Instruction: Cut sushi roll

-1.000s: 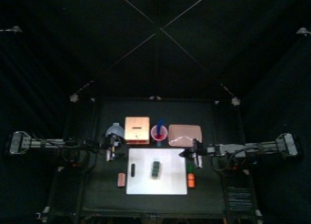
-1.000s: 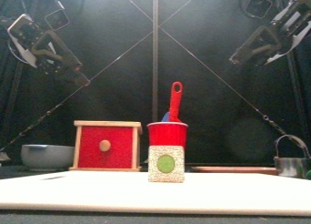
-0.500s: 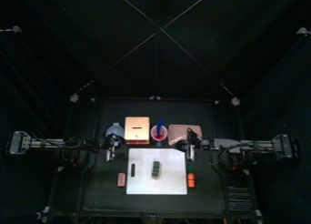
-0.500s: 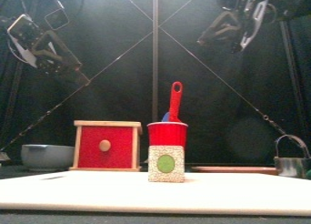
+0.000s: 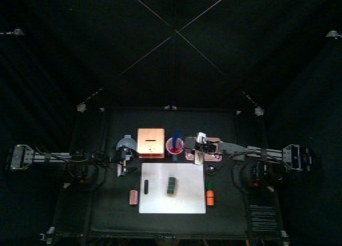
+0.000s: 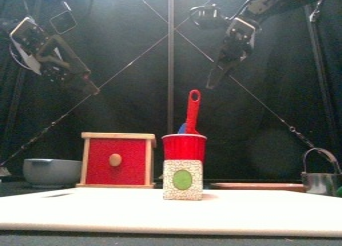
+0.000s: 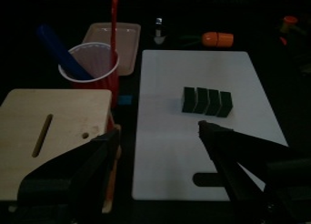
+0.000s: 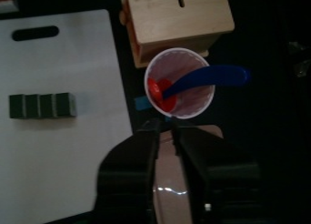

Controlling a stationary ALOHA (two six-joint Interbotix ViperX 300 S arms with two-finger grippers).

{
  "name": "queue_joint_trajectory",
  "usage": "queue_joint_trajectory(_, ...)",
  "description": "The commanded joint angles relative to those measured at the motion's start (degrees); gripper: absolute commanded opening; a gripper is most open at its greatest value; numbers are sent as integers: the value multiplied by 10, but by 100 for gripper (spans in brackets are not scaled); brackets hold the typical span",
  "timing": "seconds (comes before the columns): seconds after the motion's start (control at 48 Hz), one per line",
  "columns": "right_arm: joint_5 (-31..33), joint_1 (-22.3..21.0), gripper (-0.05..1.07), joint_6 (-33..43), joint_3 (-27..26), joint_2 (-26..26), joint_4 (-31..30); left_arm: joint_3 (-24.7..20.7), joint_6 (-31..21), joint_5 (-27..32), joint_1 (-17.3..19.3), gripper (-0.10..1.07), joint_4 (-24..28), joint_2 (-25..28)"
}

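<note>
Now that the right gripper (image 6: 218, 78) has swung in from the board's right edge to hang high over the cup (image 8: 183, 82) behind the board (image 5: 154, 195), a knife pick-up looks next, though whether it is open I cannot tell; the left gripper (image 7: 158, 132) hovers wide open, empty; the roll (image 7: 206, 100) lies mid-board.

Small dark sushi roll (image 7: 206, 100), grooved into segments, lying flat mid-board
</note>
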Motion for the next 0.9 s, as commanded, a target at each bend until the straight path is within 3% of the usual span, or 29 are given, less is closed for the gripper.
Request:
queue_joint_trajectory(0.0,-15,-4,105,-1,-17,4,-3,-16,0,-1,4,100,4,2)
queue_joint_trajectory(0.312,-46,-7,93,-3,-43,56,-5,-15,-1,0,5,100,8,1)
queue_joint_trajectory(0.583,-34,-5,67,-18,-60,88,-1,-7,6,2,6,100,23,1)
queue_joint_trajectory(0.875,-24,-4,43,-19,-75,85,-1,-3,21,2,6,100,18,1)
